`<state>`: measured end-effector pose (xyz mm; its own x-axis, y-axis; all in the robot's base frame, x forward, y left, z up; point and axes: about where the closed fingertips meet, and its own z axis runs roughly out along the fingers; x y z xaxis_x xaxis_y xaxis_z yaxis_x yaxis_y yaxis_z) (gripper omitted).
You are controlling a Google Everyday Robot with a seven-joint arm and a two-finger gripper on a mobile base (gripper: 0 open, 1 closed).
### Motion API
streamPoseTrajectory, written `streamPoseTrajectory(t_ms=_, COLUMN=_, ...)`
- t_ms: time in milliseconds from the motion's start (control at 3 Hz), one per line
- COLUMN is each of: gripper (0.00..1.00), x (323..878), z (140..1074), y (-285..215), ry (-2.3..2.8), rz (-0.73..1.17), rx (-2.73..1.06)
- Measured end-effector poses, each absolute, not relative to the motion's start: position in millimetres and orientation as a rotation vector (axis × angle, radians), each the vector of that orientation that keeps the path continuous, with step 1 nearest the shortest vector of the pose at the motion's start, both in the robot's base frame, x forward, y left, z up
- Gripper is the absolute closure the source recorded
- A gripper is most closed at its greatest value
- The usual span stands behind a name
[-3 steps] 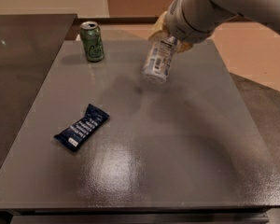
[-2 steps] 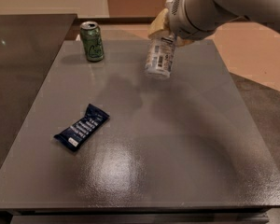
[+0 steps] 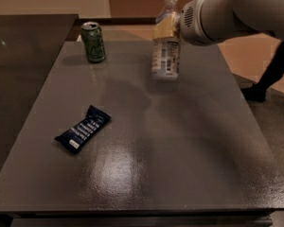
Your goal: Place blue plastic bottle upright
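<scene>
Holding the bottle (image 3: 165, 58) upright above the far part of the table (image 3: 189, 164).
The gripper (image 3: 168, 28) pinches the bottle at its shoulder; base contact with the table cannot be told. A can (image 3: 93, 42) stands well left of the gripper, and a wrapper (image 3: 83, 129) lies left and nearer the camera.

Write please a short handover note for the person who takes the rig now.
Hand: over the far side of the table, closed around the upper part of the blue plastic bottle.
Bottle: upright, cap up, right of the green can; I cannot tell whether its base touches the table.
Done: bottle is vertical.
Left: confirm it rests on the table, open the hand, withdraw.
</scene>
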<state>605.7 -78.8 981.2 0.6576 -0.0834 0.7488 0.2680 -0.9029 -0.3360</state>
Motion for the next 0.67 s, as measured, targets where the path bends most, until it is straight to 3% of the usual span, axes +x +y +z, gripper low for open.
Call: streamPoseTrajectory(t_ms=667, gripper=1.00, x=596.2, z=971.7, y=-86.8, ry=-0.328, rz=-1.302, rx=-2.286)
